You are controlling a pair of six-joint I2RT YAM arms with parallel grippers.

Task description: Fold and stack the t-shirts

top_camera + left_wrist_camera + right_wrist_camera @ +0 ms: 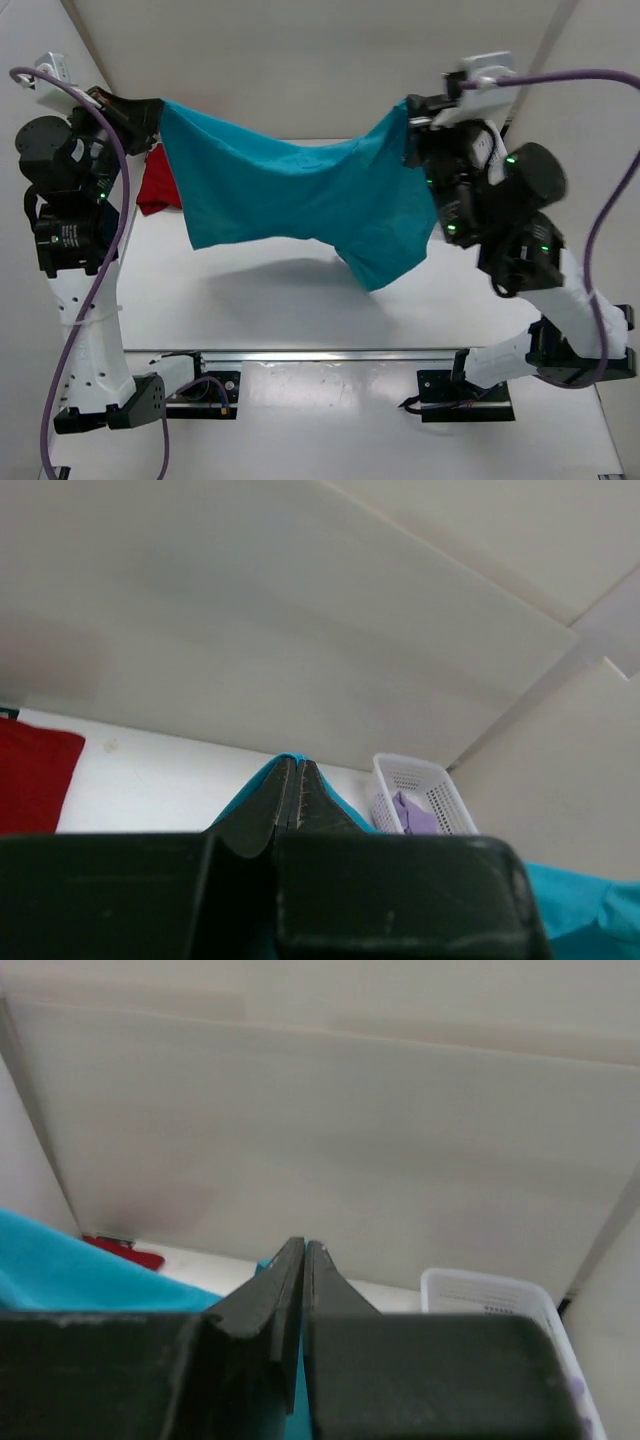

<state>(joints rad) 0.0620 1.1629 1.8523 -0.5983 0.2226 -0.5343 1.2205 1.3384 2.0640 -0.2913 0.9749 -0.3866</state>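
The teal-blue t-shirt hangs stretched in the air between both grippers, high above the table. My left gripper is shut on its left corner; teal cloth shows beside the closed fingers. My right gripper is shut on its right corner; teal cloth shows at the left. The deep red t-shirt lies on the table at the back left, partly hidden by the teal one, also in the left wrist view. The pale lavender t-shirt lies in the basket.
A white plastic mesh basket stands at the back right of the table, also in the right wrist view; my right arm hides it in the top view. White walls enclose the back and sides. The arm bases sit at the near edge.
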